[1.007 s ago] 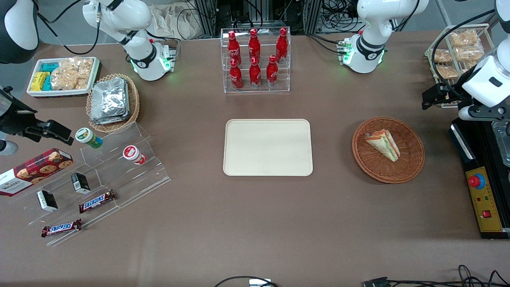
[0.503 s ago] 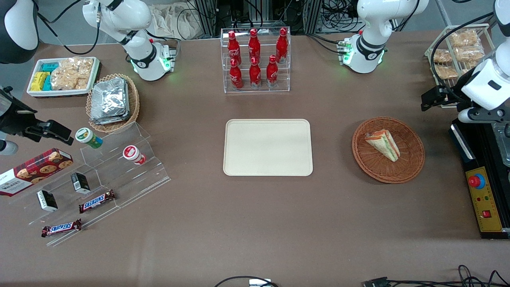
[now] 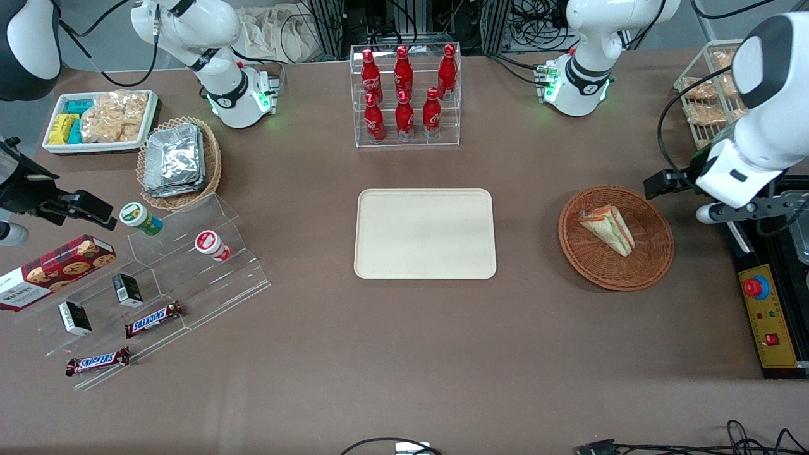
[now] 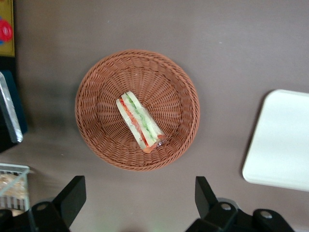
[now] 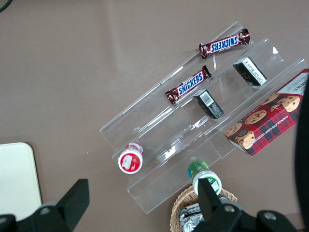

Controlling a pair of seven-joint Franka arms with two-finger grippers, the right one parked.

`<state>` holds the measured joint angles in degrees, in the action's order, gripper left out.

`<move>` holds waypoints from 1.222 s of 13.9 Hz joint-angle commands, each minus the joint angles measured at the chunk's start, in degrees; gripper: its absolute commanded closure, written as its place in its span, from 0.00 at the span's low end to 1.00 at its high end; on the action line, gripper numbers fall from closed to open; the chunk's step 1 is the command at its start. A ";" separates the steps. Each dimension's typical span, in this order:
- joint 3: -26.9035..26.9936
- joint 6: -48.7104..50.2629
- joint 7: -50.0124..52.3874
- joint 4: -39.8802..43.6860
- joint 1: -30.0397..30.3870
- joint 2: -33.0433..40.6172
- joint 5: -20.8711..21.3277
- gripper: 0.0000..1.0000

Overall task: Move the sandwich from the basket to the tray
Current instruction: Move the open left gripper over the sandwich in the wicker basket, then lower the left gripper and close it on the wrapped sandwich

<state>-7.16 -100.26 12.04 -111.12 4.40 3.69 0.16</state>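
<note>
Task object: small triangular sandwich (image 3: 608, 228) (image 4: 140, 121) of white bread in clear wrap, green, orange and red filling layers visible along the cut face. Lying flat inside the round, shallow basket (image 3: 651, 265) (image 4: 96, 92) of reddish-brown woven wicker, roughly at its centre, touching the woven floor only. Basket resting on the brown table (image 3: 404, 354), toward the working arm's end.

Destination: flat cream-beige rectangular plastic tray (image 3: 425, 234) (image 4: 285, 140) with rounded corners and low raised rim, at mid-table, well apart from the basket, bare brown table between the two. Nothing on the tray surface.

Left gripper (image 4: 140, 203): raised above the table, above the edge of the basket at the working arm's end, clear of the wicker and of the sandwich. Two black fingers (image 4: 72, 195) spread wide, nothing between them. In the wrist view, whole basket framed between the fingers, sandwich in line with the gap.

Other items: clear acrylic rack of red bottles (image 3: 404, 95), farther from the front camera than the tray. Black control box with red button (image 3: 768, 316) just beside the basket at the table edge.
</note>
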 commanded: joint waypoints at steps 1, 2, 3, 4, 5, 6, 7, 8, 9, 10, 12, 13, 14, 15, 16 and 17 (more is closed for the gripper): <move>0.22 -7.47 6.76 -9.35 -0.62 4.13 0.45 0.00; 0.22 -10.46 7.47 -11.72 -0.62 4.39 0.45 0.00; 0.22 -13.01 8.08 -14.01 -0.44 4.66 0.45 0.00; 0.22 -15.04 8.96 -15.51 -0.27 4.83 0.45 0.00; 0.31 -16.19 9.84 -16.48 -0.27 4.66 0.45 0.00; 0.31 -17.42 10.46 -17.45 -0.18 4.49 0.45 0.00; 0.31 -18.91 11.16 -18.77 -0.18 4.48 0.45 0.00; 0.39 -20.92 11.78 -20.43 -0.09 4.57 0.45 0.00; 0.40 -23.29 12.57 -22.19 -0.09 4.49 0.45 0.00; 0.48 -25.84 13.79 -23.95 -0.09 4.40 0.45 0.00; 0.48 -30.59 16.16 -27.20 -0.09 3.96 0.45 0.00; 0.48 -32.70 17.05 -28.43 -0.09 3.78 0.45 0.00; 0.48 -34.64 17.66 -29.67 -0.09 3.09 0.45 0.00; 0.48 -37.00 17.67 -31.07 -0.09 2.99 0.45 0.00; 0.48 -39.55 17.67 -32.82 -0.09 2.99 0.45 0.00; 0.57 -41.49 17.76 -33.71 -0.09 2.21 0.45 0.00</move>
<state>-6.87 -137.72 28.53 -141.90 4.43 5.53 0.16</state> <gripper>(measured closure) 0.000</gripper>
